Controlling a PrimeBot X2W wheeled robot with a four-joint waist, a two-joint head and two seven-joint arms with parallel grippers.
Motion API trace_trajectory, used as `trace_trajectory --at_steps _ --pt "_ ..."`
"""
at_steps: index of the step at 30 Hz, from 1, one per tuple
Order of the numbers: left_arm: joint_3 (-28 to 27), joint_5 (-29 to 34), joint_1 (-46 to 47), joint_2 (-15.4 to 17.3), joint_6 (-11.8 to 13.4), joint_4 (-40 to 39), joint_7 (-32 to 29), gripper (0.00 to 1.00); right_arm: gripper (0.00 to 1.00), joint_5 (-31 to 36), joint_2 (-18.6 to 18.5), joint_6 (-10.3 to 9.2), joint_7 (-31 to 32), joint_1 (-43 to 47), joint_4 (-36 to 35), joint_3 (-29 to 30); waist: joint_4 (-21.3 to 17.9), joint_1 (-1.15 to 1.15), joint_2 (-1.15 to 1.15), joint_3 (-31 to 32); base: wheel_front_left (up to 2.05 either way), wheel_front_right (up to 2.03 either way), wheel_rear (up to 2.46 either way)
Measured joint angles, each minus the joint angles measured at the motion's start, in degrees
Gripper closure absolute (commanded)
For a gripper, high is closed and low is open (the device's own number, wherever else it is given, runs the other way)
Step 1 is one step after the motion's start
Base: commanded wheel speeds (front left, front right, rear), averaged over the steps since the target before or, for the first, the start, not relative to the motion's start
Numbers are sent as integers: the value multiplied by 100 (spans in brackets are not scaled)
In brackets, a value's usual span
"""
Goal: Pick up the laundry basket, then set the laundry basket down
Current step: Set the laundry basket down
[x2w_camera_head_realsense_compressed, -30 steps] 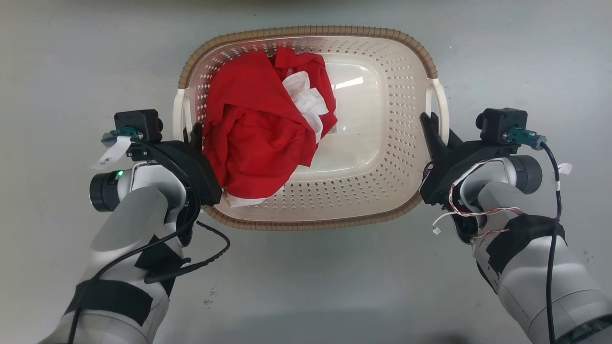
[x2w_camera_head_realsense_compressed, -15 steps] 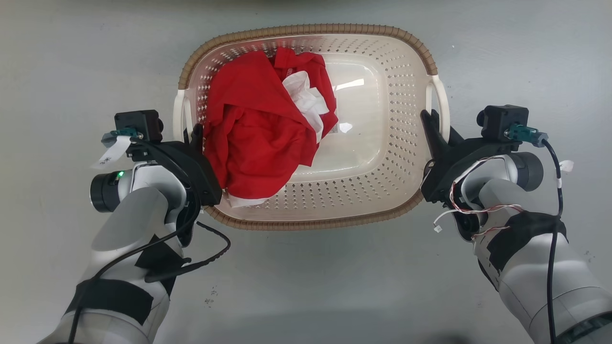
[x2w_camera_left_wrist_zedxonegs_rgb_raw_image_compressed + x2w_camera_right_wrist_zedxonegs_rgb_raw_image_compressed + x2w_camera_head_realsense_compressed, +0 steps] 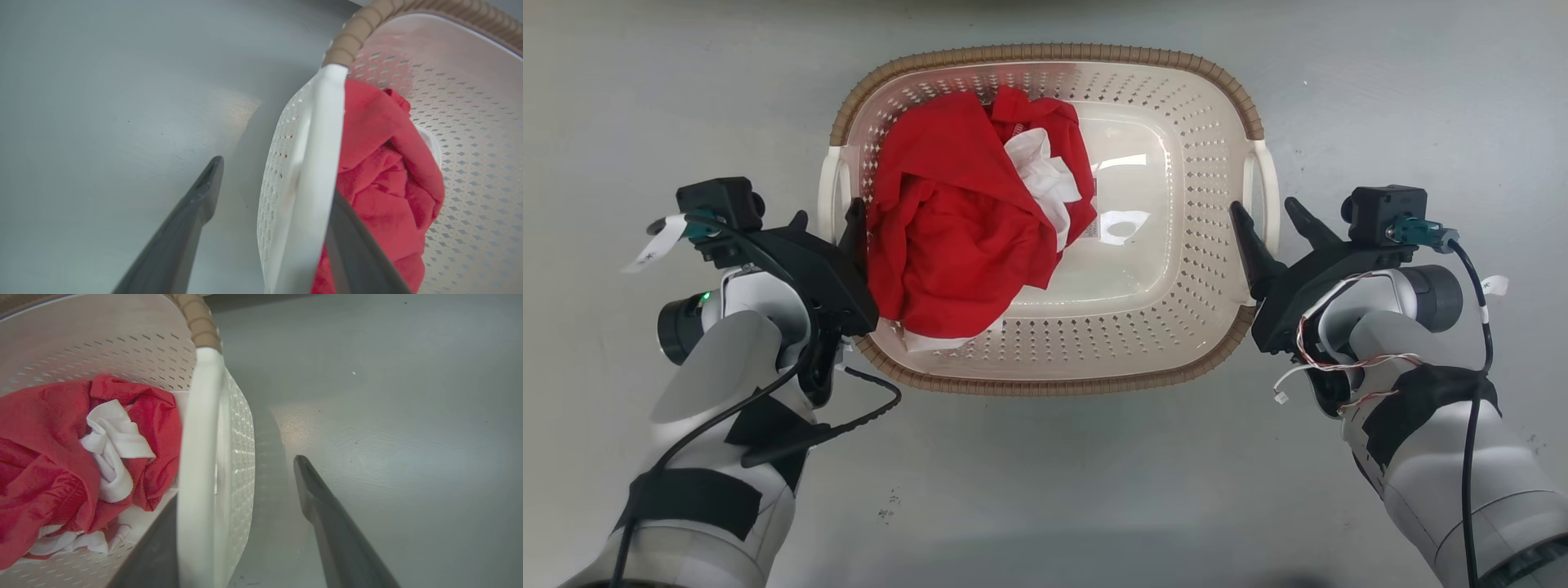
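While both arms flank the laundry basket (image 3: 1160,327), I see it sitting on the grey floor (image 3: 1045,490) straight ahead of the head camera, its brown woven-look rim (image 3: 1045,54) running round the top. A crumpled red garment (image 3: 947,237) fills its left half, with a white cloth (image 3: 1041,167) bunched against it.

My left pincer (image 3: 827,219) stands open astride the left handle (image 3: 826,188): in the left wrist view one finger lies outside over the floor and the other sits inside against the red garment, with the white handle between them. My right pincer (image 3: 1267,214) is likewise spread wide around the right handle (image 3: 1267,175), one finger inside the wall and one outside.

As for writing, a paper tag (image 3: 654,242) on the left wrist cable carries dark marks too small for me to read. A second tag (image 3: 1494,285) hangs on the right cable, and a small label (image 3: 1092,231) shows on the basket floor just beside the cloth; both are illegible.
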State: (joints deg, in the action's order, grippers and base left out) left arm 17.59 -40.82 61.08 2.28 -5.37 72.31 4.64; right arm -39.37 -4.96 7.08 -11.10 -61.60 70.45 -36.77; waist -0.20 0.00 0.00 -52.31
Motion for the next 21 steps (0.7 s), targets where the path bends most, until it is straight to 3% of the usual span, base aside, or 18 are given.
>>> trace_trajectory --at_steps 10,21 --pt "144 -18 -12 -43 -78 20 -47 0 0 -64 18 0 -5 47 -185 -103 -7 0 0 186 0 0 0" --pt "399 268 -304 -43 -78 80 318 0 0 -190 22 0 -169 402 -275 -130 -11 0 0 678 0 0 0"
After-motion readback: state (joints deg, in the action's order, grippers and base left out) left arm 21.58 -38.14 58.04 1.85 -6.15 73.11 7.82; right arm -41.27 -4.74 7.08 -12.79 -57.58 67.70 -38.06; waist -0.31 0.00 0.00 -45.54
